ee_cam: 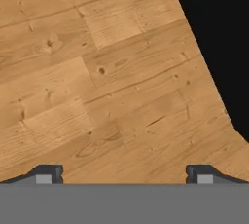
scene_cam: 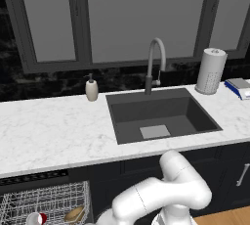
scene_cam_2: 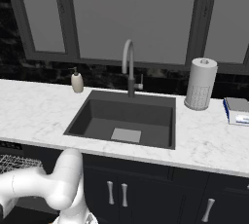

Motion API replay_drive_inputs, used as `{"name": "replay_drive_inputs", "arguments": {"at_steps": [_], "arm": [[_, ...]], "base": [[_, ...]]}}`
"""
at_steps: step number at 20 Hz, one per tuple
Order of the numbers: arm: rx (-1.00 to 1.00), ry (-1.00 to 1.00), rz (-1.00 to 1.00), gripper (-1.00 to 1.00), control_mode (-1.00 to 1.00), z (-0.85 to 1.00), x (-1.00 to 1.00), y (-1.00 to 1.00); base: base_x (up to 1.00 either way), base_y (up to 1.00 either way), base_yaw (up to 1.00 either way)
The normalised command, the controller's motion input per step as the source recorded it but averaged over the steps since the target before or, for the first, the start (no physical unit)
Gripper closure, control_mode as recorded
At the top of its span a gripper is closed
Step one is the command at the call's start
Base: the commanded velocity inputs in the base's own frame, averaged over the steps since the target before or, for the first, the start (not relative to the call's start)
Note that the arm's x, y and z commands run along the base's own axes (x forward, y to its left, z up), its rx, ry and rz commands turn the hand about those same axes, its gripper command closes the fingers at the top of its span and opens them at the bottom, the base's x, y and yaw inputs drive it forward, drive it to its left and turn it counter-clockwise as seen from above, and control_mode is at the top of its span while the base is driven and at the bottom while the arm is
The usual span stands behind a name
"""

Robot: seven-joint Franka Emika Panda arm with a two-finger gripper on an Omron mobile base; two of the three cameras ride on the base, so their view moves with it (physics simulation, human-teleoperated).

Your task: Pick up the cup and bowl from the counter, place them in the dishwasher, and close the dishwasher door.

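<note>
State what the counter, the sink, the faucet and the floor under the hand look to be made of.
Counter: polished white marble or a lookalike, grey veins.
Sink: matte dark grey, perhaps composite, no shine.
Faucet: brushed grey metal, soft highlights.
Floor: wood planks, knots and grain; possibly laminate.

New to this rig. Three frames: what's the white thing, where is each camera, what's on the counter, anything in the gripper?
The white thing is a robot arm on a driving base, in a rendered kitchen. Two cameras ride on the base behind the arm, one to its left and one to its right, both looking over the counter. The third sits on the hand and looks along the gripper: its two dark tips stand wide apart with nothing between them, over a wooden floor.

On the counter: a dark sink with a faucet, a soap dispenser, a paper towel roll and a blue and white thing at the right edge.

Below left, the dishwasher stands open; the cup and the bowl lie in its wire rack.
</note>
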Motion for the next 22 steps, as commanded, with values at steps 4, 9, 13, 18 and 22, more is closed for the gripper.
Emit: {"name": "replay_drive_inputs", "arguments": {"at_steps": [4,9,13,18,22], "arm": [[-0.54,-0.28,-0.14,-1.0,-1.0,0.34,0.0,-0.16],[-0.37,-0.28,-0.14,-1.0,-1.0,0.19,0.19,-0.36],[0.01,-0.18,-0.13,-1.0,-1.0,-0.02,0.49,-1.0],[-0.02,-0.46,-0.11,-1.0,-1.0,0.4,0.27,-0.92],[-0.01,-0.49,-0.09,-1.0,-1.0,0.27,0.05,-0.88]], "base": [[0.0,0.0,0.0],[0.0,0.0,0.0],[0.0,0.0,0.0],[0.0,0.0,0.0],[0.0,0.0,0.0]]}}
